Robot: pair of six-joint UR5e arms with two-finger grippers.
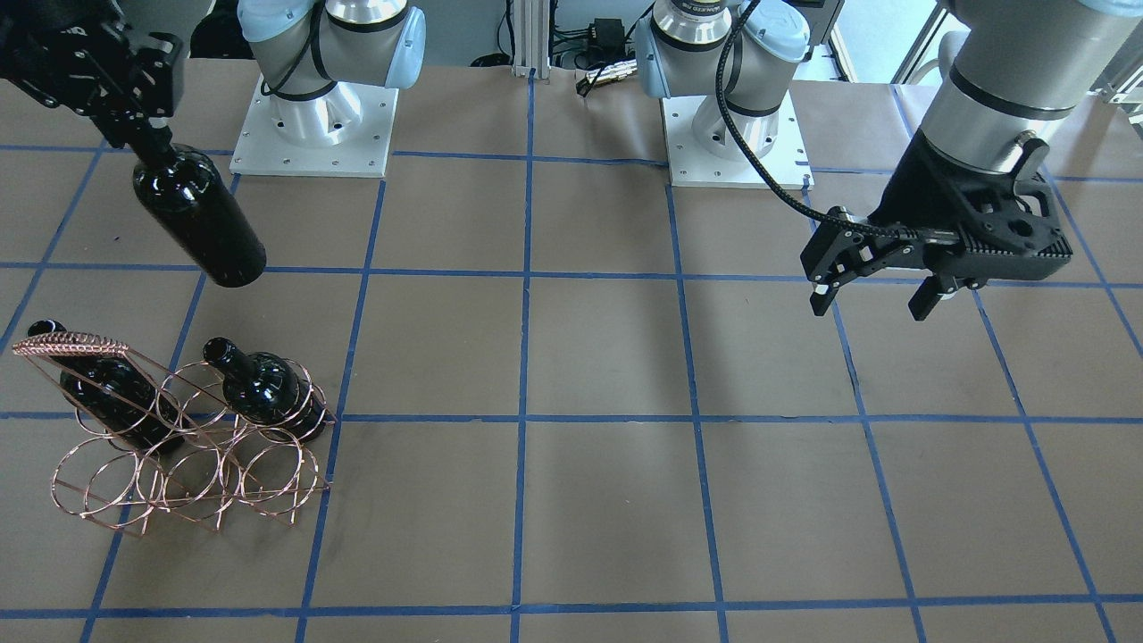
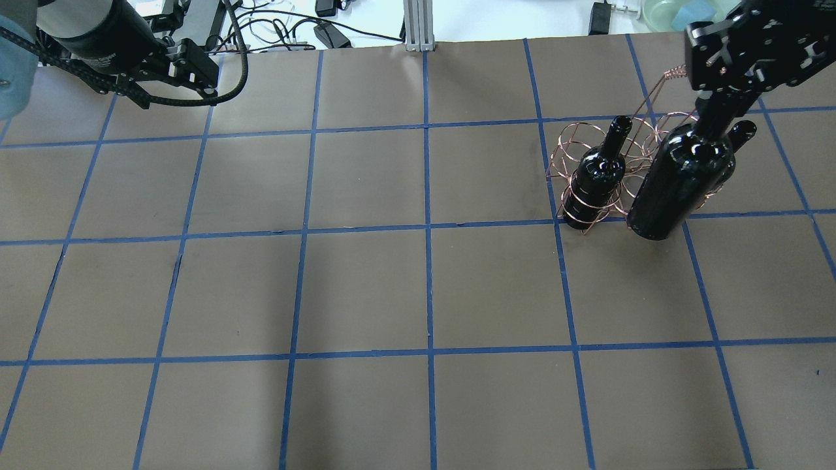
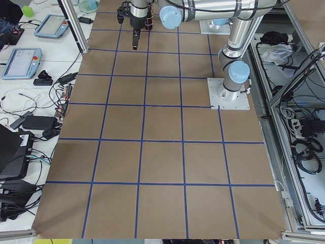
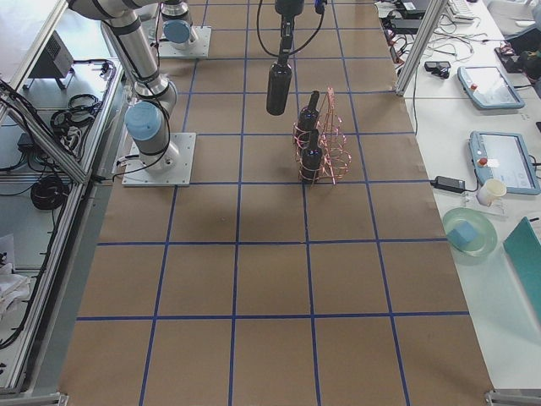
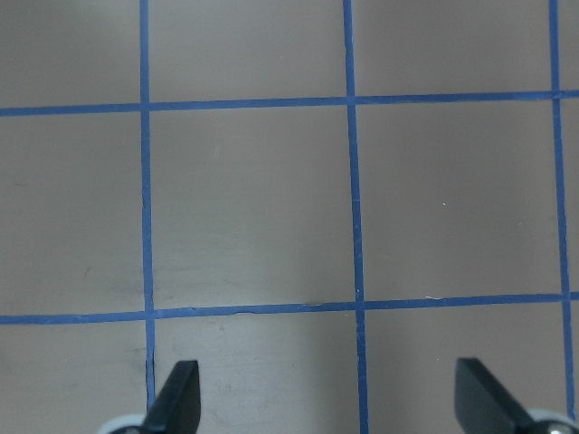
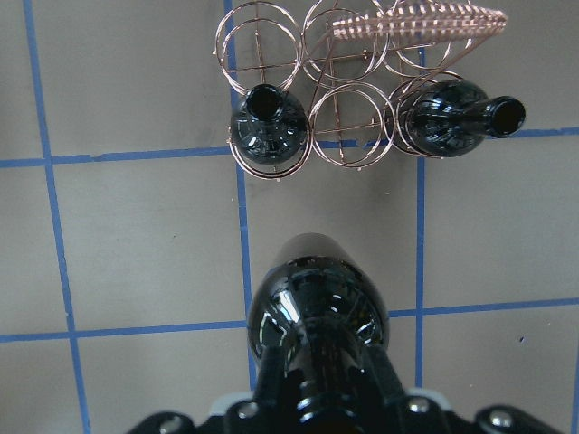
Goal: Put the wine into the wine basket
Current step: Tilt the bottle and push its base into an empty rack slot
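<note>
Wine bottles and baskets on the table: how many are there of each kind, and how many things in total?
Copper wire basket: 1
Black wine bottles: 3, one held in the right gripper, two in the basket
Total: 4

right end effector (image 1: 145, 127) clamped, left end effector (image 1: 870, 309) spread

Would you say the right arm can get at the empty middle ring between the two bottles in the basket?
Probably yes. Its jaws hold the wine by the neck, hanging near the basket, and that ring is open from above; the bottles flanking it leave little room, though.
</note>
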